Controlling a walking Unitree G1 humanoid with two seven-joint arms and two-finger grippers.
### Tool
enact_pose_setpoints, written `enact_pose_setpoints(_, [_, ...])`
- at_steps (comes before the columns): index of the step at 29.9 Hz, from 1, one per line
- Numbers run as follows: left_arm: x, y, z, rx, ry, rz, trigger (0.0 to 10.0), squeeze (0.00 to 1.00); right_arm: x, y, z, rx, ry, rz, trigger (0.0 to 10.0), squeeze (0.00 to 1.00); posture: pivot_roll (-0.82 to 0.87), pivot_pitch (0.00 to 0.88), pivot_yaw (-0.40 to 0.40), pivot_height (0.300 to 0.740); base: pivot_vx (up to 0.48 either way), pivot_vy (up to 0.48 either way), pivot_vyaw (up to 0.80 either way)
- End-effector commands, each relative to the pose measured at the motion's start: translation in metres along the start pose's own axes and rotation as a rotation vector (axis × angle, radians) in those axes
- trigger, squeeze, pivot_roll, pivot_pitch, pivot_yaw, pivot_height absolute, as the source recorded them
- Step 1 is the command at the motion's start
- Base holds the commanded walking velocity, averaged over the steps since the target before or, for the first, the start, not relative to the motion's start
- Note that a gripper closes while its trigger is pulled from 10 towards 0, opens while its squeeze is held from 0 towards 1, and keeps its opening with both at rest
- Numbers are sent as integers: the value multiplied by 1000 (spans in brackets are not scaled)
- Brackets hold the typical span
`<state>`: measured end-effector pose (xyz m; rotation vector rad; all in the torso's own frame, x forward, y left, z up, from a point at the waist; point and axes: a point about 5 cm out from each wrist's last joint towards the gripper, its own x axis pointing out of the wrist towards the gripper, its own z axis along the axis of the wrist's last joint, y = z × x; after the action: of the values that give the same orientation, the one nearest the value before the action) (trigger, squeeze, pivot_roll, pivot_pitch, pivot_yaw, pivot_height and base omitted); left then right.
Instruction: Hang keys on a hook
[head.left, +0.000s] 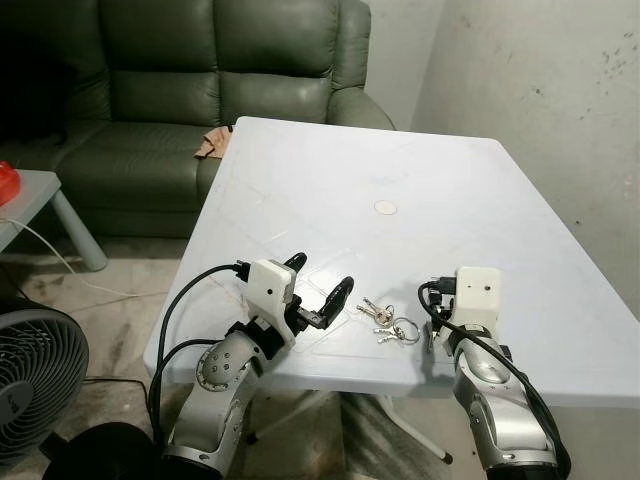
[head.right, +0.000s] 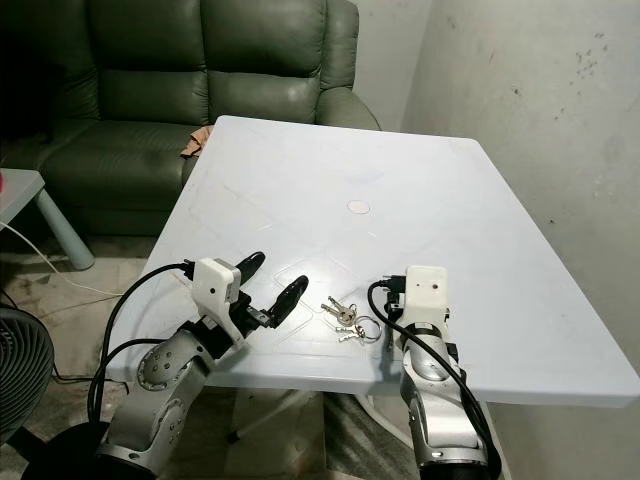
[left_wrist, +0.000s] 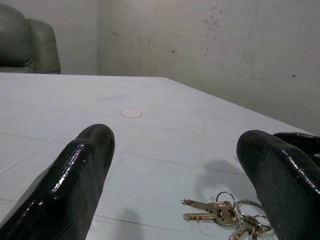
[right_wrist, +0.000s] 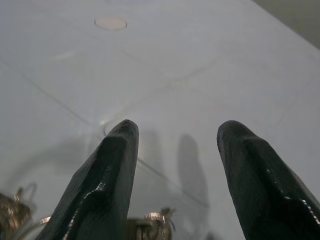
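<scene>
A bunch of small metal keys on rings (head.left: 388, 321) lies flat on the white plastic table (head.left: 400, 170), near its front edge. My left gripper (head.left: 318, 280) hovers low over the table just left of the keys, open, its black fingers (left_wrist: 80, 170) pointing toward them; in the left wrist view the keys (left_wrist: 222, 212) lie ahead, closer to the right-hand finger. My right gripper (right_wrist: 180, 127) sits just right of the keys under its white wrist housing (head.left: 476, 293), open and empty, with the key rings (right_wrist: 150, 222) at the base of its fingers (right_wrist: 107, 185).
A dark green sofa (head.left: 200, 90) stands behind the table with a tan cloth (head.left: 212, 145) on its seat. A black fan (head.left: 30, 375) and a small grey side table (head.left: 40, 195) are on the left. A bare wall (head.left: 560, 90) runs along the right. A round cap (head.left: 385, 208) marks the tabletop's middle.
</scene>
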<state>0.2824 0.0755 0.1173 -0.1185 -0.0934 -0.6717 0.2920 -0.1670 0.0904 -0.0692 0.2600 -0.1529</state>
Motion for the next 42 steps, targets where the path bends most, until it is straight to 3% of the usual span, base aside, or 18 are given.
enact_pose_setpoints(1, [1,-5,3,14,1,-39,10000,0,-2,-3,-9,-26,34,1,10000,0,14,0,-67,740,0,0,0])
enact_pose_setpoints(7, [0,-17,-4,2,20,-77,10000,0,-8,4,-23,-111,67,85,10000,0,11,0,-64,740,0,0,0])
enact_pose_setpoints(11, [0,-22,-7,-14,32,-88,10000,0,-11,7,-27,-118,77,107,10000,0,7,0,-61,740,0,0,0])
enact_pose_setpoints(29, [-2,-22,-9,-21,45,-84,10000,0,-10,2,-26,-87,74,69,10000,0,4,0,-55,740,0,0,0])
enact_pose_setpoints(39, [1,-24,-9,-25,41,-95,10000,0,-11,-8,-36,-49,143,4,10000,0,-4,0,-51,740,0,0,0])
enact_pose_setpoints(42, [1,-24,-8,-21,41,-97,10000,0,-13,-7,-39,-33,151,20,9059,0,-4,0,-48,740,0,0,0])
